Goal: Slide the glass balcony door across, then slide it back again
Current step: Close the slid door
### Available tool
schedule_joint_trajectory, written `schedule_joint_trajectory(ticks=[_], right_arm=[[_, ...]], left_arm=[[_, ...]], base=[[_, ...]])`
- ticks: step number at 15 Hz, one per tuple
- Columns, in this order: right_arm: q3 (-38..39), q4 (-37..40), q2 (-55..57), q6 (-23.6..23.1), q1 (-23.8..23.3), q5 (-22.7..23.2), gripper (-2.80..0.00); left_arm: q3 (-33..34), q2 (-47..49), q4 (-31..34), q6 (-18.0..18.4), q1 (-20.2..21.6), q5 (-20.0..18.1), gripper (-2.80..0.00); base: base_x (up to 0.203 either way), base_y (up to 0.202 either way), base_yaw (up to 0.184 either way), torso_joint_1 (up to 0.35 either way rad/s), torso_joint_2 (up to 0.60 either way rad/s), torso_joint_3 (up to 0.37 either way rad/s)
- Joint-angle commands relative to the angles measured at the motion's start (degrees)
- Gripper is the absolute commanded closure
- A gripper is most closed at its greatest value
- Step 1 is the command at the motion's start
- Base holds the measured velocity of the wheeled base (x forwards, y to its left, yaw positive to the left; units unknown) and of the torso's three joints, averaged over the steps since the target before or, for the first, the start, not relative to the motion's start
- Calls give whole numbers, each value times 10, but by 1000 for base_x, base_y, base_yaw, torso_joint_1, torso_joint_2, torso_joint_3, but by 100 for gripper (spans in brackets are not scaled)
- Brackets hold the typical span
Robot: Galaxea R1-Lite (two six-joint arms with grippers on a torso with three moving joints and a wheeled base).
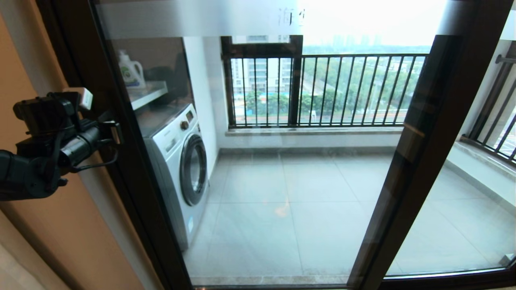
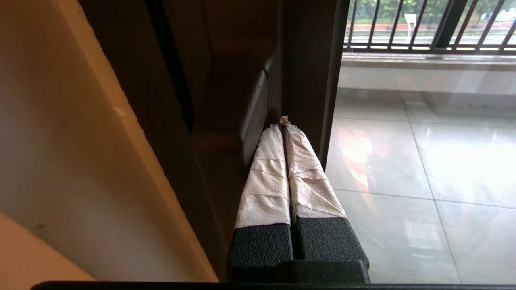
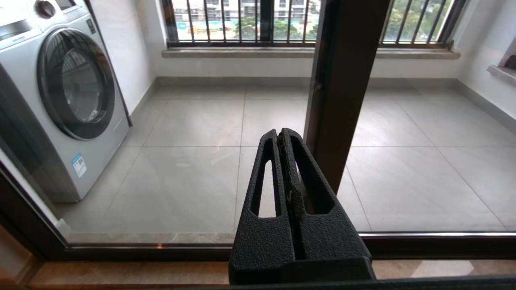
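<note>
Glass balcony door point(image 1: 258, 169): full-height clear pane in a dark brown-black metal frame, filling most of the head view, its left stile hard against the tan wall point(image 1: 48, 225) and its right stile point(image 1: 407, 161) running diagonally down the right of the view; frosted top strip point(image 1: 201, 18) with part of some Chinese characters showing. Balcony floor point(image 1: 306, 209): pale grey tiles, seen through the glass. Outer window railing point(image 1: 342, 90): black vertical bars above a stone sill, on the far side of the balcony, trees and buildings beyond. Washing machine point(image 1: 181, 165): white front-loader with a round dark door, standing at the balcony's left wall just behind the pane. Shelf point(image 1: 147, 94) above the machine, bearing a white detergent bottle point(image 1: 131, 70) with a green label. Left gripper point(image 2: 282, 125): raised at the door's left stile, its two tape-wrapped fingers point(image 2: 268, 173) pressed together with nothing between them, tips lodged in the narrow gap between the dark bar handle point(image 2: 252, 117) and the frame's inner edge. Right gripper point(image 3: 281, 139): out of the head view; in its wrist view the black slotted fingers point(image 3: 262, 189) are closed against each other, clear of the glass, low near the bottom track point(image 3: 435, 241) and in line with the right stile.
</note>
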Motion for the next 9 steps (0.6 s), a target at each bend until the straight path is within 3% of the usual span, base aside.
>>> schedule_joint_trajectory(ticks=[1,9], right_arm=[[7,0,-1,-1,0,0,0],[7,0,0,-1,0,0,0]], left_arm=[[-7,19,-4,0,12,2,0],[-15,31,-5,2,39,-15,0]], base=[[0,0,0,0,0,0],[0,0,0,0,0,0]])
